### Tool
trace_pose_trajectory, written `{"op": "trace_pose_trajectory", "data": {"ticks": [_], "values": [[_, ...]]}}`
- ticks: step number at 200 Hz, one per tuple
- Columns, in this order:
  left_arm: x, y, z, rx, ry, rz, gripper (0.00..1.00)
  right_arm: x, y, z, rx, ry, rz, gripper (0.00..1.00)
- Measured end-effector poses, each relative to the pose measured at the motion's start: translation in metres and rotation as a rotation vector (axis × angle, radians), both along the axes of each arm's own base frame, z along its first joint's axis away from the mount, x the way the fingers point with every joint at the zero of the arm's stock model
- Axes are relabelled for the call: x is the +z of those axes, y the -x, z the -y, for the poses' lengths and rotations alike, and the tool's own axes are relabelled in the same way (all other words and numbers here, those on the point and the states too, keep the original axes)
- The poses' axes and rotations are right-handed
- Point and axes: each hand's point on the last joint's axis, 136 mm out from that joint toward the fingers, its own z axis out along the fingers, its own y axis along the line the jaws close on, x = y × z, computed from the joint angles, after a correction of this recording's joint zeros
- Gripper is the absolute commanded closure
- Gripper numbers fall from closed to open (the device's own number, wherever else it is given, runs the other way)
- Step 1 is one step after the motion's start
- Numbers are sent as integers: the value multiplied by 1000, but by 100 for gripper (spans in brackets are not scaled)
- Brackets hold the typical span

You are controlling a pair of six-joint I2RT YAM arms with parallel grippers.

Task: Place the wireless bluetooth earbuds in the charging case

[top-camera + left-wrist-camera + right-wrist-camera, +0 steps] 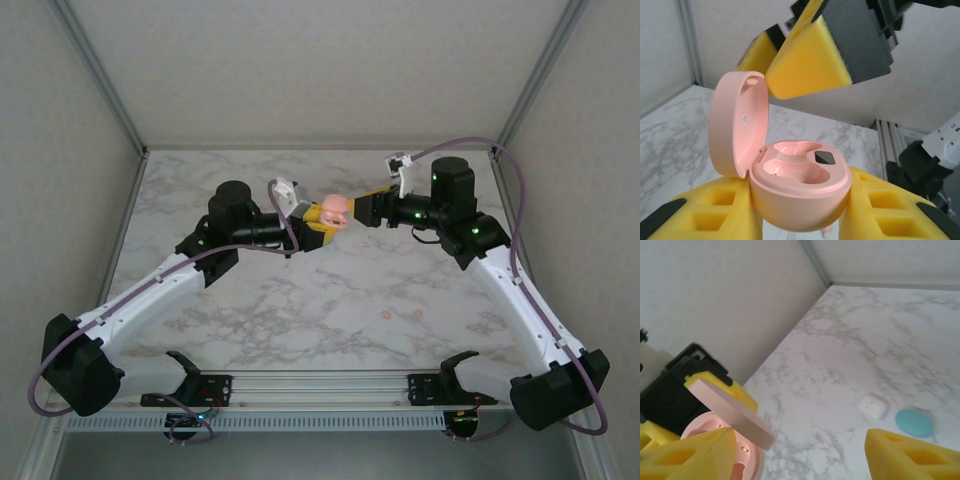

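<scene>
L gripper (799, 220) clamps the open pink charging case (800, 185) above the marble table (300, 310), centre-far; lid (737, 125) up, both wells empty. R gripper (800, 460) spread wide, one yellow finger (810, 60) just by the lid rim. Two pink earbuds (385, 314) lie on the table, nearer, right of centre. White case (873, 406) & teal case (914, 422) sit side by side on the table.
</scene>
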Motion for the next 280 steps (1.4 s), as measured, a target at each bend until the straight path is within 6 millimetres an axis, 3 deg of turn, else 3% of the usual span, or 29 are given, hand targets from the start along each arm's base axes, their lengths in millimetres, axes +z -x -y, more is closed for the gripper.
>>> {"op": "trace_pose_trajectory", "data": {"ticks": [54,105,121,139,154,194,220,280], "values": [[-8,-14,-3,87,59,-38,85,10,-4,39,-266,38,-67,32],[-5,-18,-5,114,104,-40,85,4,16,86,-490,85,-131,34],[-4,-16,-5,108,113,-48,84,8,33,78,-406,43,-112,33],[1,-12,-5,92,129,-46,84,10,52,65,-287,-19,-83,22],[8,-8,-6,82,148,-27,84,11,59,58,-235,-46,-94,20],[23,2,-6,63,180,40,84,13,40,18,-113,-196,-328,23],[24,1,-2,57,171,73,84,-1,19,-12,-50,-288,-543,24],[38,-6,4,58,171,126,83,21,26,-31,79,-369,-643,35]]}}
